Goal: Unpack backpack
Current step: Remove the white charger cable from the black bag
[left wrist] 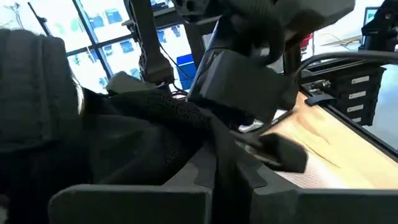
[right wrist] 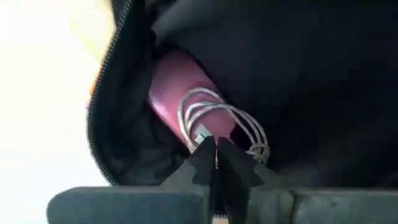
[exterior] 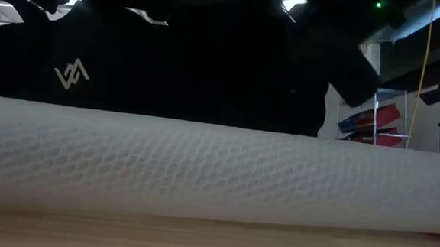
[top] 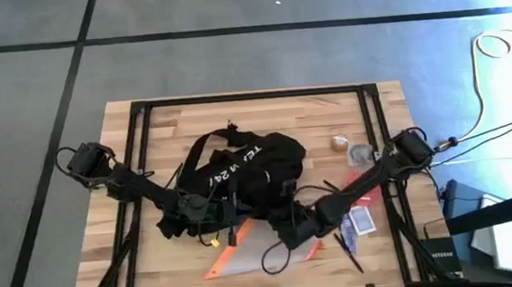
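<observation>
The backpack point(top: 250, 177) lay slumped at the middle of the wooden table point(top: 327, 109), soft and floppy, best held by its zipper edge. The right hand point(right wrist: 214, 149), fingers pressed together, reached inside toward a pink object point(right wrist: 183, 93) wrapped in white cord. The left hand point(top: 197, 207) clenched backpack fabric. Grey floor surrounded the table.

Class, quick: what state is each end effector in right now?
Left end effector: shut on the backpack.
Right end effector: shut, inside the backpack, at a pink item.
</observation>
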Robot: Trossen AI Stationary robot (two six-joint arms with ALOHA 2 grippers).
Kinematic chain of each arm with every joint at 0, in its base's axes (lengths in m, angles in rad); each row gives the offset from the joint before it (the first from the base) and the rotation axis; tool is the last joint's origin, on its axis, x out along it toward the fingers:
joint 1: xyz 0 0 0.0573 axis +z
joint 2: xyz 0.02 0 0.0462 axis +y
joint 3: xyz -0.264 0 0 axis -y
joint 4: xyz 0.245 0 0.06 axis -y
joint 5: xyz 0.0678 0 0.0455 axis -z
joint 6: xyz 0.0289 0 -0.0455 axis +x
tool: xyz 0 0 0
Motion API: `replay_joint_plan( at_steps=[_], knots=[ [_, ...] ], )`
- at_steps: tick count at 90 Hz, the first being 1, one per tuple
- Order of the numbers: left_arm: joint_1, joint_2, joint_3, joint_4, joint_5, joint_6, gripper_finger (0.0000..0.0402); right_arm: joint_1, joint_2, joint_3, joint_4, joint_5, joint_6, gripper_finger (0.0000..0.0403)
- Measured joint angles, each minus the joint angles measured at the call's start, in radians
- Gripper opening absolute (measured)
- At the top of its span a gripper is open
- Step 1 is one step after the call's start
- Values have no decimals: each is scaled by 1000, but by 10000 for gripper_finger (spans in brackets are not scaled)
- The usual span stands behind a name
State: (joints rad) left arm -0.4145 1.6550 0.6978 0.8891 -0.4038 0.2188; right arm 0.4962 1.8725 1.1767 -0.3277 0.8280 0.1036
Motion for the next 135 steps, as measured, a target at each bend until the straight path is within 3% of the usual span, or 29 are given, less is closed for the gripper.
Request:
replay_joint_plan(
  at_steps=[11, 20, 38, 53, 69, 78, 99, 123, 135],
  knots=[
    [1, 0, -1, 9, -7, 2, 0, -13, 10, 0, -5, -5, 82, 3],
    [2, 1, -2, 14, -7, 2, 0, -41, 11, 0, 12, -91, 81, 24],
    [2, 1, -3, 18, -15, 3, 0, -83, 11, 0, 97, -193, -56, 129],
    [2, 2, -5, 9, -5, 1, 0, -100, 16, -9, 148, -225, -306, 202],
    [2, 3, -5, 13, 6, -1, 0, -101, 19, -14, 200, -280, -429, 194],
    [2, 3, -5, 7, 8, -1, 0, -121, 25, -13, 203, -391, -471, 179],
    [5, 6, -9, -9, -17, -7, 0, -193, 42, -12, 204, -544, -404, 162],
    [6, 6, -11, -51, -42, -8, 0, -237, 84, -12, 221, -563, -387, 192],
    [8, 6, -11, -134, -73, -9, 0, -234, 123, -13, 241, -335, -362, 209]
  ],
)
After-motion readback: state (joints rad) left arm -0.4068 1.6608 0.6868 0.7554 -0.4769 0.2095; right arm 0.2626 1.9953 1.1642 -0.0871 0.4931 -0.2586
